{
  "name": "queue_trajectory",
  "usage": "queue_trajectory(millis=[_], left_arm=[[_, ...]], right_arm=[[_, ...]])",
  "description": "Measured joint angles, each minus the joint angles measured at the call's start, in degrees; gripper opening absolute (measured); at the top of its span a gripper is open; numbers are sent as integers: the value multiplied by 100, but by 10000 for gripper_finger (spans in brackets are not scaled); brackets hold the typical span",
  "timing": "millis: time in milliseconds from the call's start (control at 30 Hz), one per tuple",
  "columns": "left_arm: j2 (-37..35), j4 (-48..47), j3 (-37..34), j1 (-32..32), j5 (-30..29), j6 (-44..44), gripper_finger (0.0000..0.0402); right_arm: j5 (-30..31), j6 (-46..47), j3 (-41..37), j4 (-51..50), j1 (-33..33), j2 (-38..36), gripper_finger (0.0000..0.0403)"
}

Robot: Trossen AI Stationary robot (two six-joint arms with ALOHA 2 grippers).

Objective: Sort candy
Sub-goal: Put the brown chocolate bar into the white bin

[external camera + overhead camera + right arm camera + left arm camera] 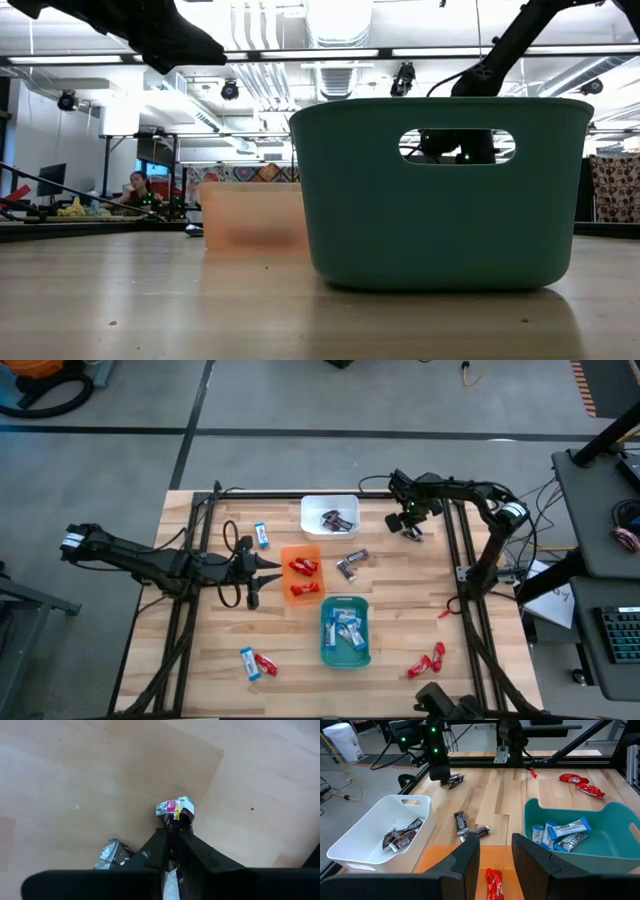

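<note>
Your left gripper (262, 572) waits just left of the orange tray (288, 572), well above the table, its fingers (468, 861) parted with a gap between them and nothing held. It is idle in this step.

Loose candy, left side: one blue-and-white piece (262, 535) near the far edge beside the cable; near the front edge, one blue-and-white piece (247, 663) touching one red piece (266, 664).

Trays, from the middle: the orange tray holds three red candies (304, 567). The white tray (312, 504) behind it holds dark brown candies (337, 520), two or three; you cannot split them cleanly. Between the white and teal trays lie two dark brown pieces (351, 563), loose on the wood. The teal tray (328, 652) in front holds blue-and-white candies (346, 629), three or four, overlapping.

Right side: one small red piece (447, 613) by the frame, and two red pieces (428, 661) toward the front edge.

Your right gripper (172, 851) is at the far right of the table, just right of the white tray, pinched shut on a dark brown candy (175, 812) still lying on the wood; a second dark wrapper (112, 851) sits beside the fingers. Watch that it does not ride up with the first.

Step in hand, as I judge it: pickup of a dark brown piece. Next you need a clean lift clear of the table, a short carry left to the white tray, and a release inside its walls.
</note>
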Motion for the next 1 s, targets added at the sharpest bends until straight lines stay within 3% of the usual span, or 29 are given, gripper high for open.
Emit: queue_trajectory(millis=[467, 767, 1000], left_arm=[[237, 4, 0, 0, 1, -87, 98], [341, 50, 0, 0, 0, -93, 98], [339, 52, 0, 0, 0, -247, 97]], right_arm=[[-32, -39, 291, 250, 265, -1344, 33], [-937, -472, 128, 2412, 1095, -2308, 33], [-1092, -945, 11, 4179, 1829, -2174, 33]])
